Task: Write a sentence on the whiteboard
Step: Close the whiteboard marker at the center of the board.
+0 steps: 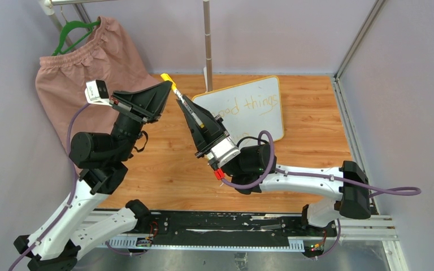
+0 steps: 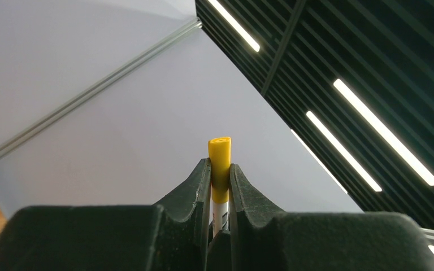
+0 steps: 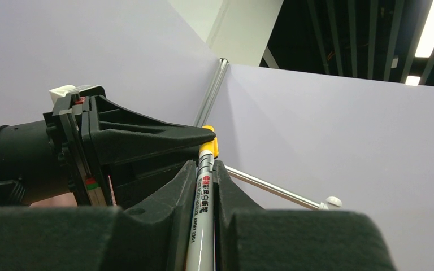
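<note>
The whiteboard [image 1: 263, 121] shows writing [image 1: 247, 105], "good things", and anything below is hidden. Left fingers [image 1: 168, 86] pinch the marker [image 3: 203, 226] by its cap [image 2: 220, 158], right fingers [image 1: 183, 100] clamp the barrel. Capping or uncapping, I guess.

The left arm [image 1: 82, 197] and right arm [image 1: 299, 178] are white shells with black joints and purple cables [image 1: 271, 153], tipped by the black wedge-shaped left gripper [image 1: 168, 86] and right gripper [image 1: 181, 99].
</note>
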Robot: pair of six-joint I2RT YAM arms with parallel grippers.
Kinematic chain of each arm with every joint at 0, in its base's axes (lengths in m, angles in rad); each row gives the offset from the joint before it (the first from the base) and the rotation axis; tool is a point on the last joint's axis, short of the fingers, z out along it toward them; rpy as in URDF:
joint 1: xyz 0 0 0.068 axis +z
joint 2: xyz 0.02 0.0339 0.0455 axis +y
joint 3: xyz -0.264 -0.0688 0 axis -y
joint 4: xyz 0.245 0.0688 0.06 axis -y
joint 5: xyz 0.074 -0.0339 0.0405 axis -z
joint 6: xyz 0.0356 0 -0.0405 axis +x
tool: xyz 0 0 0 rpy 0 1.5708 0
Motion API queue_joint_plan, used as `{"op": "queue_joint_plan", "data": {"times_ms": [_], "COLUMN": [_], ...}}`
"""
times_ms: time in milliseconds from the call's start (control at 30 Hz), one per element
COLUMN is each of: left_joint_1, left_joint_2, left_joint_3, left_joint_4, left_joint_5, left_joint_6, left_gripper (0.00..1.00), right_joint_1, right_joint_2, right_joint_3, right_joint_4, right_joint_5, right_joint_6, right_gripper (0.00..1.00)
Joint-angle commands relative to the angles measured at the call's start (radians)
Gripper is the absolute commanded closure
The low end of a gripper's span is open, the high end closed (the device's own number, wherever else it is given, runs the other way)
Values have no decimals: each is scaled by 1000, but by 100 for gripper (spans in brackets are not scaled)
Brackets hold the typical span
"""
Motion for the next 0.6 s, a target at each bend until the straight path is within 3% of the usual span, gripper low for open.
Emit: {"op": "queue_joint_plan", "data": {"times_ms": [0,400,500,567], "left_joint_1": [-53,-53,-53,-53], "left_joint_2": [5,-9,-9,-10], "left_joint_3": [-35,-40,-41,-41], "left_joint_4": [-151,-134,-130,-129], "left_joint_5": [188,169,171,170], "left_joint_6": [44,41,42,42], "left_gripper": [100,88,89,96], "right_joint_1": [18,42,47,48], "right_joint_2": [-12,-48,-52,-57], "right_joint_3": [-8,-65,-76,-85], "right_joint_4": [-69,-94,-100,-103], "right_joint_5": [-50,-43,-40,-37], "right_joint_6": [27,20,19,17], "right_gripper": [100,100,100,100]}}
